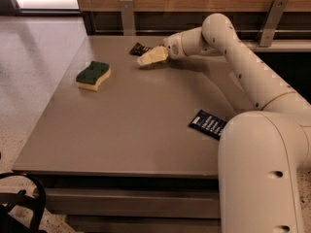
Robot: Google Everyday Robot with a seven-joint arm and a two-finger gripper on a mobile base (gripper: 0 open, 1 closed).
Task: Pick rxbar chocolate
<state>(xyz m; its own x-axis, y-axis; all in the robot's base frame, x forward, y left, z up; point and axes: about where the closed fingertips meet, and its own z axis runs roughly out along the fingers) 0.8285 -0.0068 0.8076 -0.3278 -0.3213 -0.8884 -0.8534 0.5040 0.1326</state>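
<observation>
The rxbar chocolate [139, 48] is a small dark bar with white lettering, lying flat at the far edge of the grey table [131, 130]. My gripper [145, 59] reaches in from the right and hovers just in front of and right of the bar, close to it, with its tip pointing left. It holds nothing that I can see. The gripper partly hides the bar's right end.
A green and yellow sponge [93, 74] lies at the left of the table. A larger dark blue wrapped bar [208, 124] lies at the right, partly behind my arm's base [262, 178]. A wooden wall with metal brackets runs behind the table.
</observation>
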